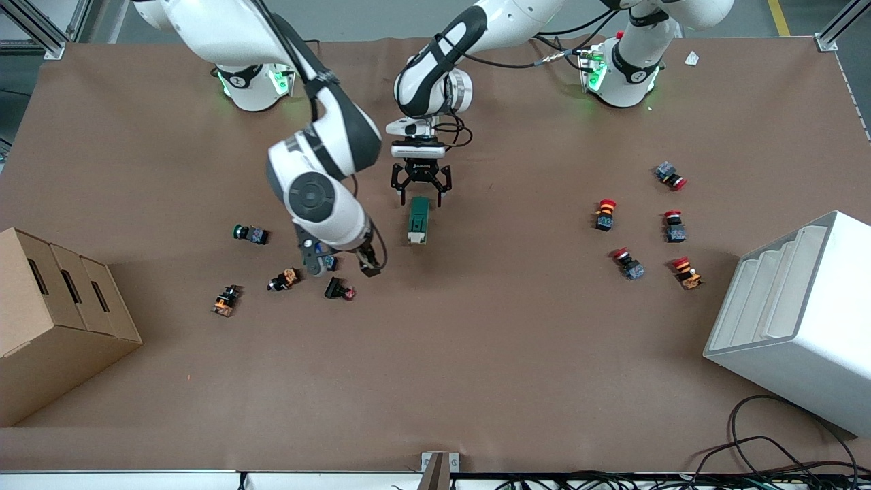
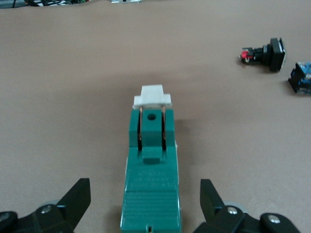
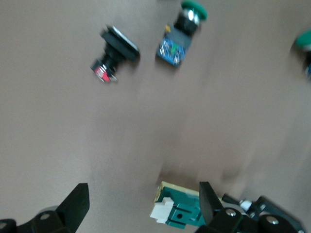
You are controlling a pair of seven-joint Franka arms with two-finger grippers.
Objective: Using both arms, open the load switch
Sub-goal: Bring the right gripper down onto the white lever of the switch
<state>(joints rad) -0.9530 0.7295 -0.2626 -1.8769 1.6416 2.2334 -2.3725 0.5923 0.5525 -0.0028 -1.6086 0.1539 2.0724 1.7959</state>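
Note:
The load switch [image 1: 418, 221] lies on the brown table mid-way between the arms, a dark-green block [image 2: 151, 184] whose white lever [image 2: 152, 97] is at the end nearer the front camera. My left gripper [image 1: 421, 197] is open just above the switch's other end. Its fingers [image 2: 77, 199] stand one on each side of the body without touching it. My right gripper [image 1: 341, 264] is open and holds nothing. It hangs well above the table beside the switch, toward the right arm's end. In the right wrist view the switch [image 3: 182, 213] shows by one finger [image 3: 210, 201].
Several push-buttons [image 1: 339, 290] lie scattered under and around the right gripper, and several red-capped ones [image 1: 605, 214] lie toward the left arm's end. A cardboard box [image 1: 54, 320] and a white bin [image 1: 796, 320] stand at the two table ends.

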